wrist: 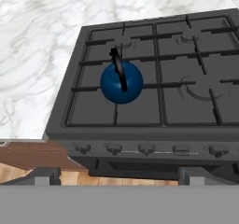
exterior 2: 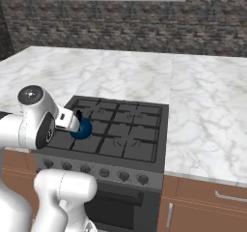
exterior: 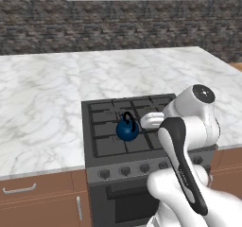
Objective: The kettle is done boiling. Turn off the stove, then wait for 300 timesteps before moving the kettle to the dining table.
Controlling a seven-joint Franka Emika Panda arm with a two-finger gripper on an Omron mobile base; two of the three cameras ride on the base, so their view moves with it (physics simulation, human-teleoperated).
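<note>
Here the hand (wrist: 114,175), fingers apart and empty, hovers before the stove (wrist: 154,129); grazing the wrong knob, or bumping the blue kettle (wrist: 122,82) near the front-left corner, seems possible.

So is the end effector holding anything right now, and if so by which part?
Nothing is held. The end effector is open, above the front of the dark grey gas stove, and the small glossy blue kettle sits apart on a grate, its black handle untouched.
</note>
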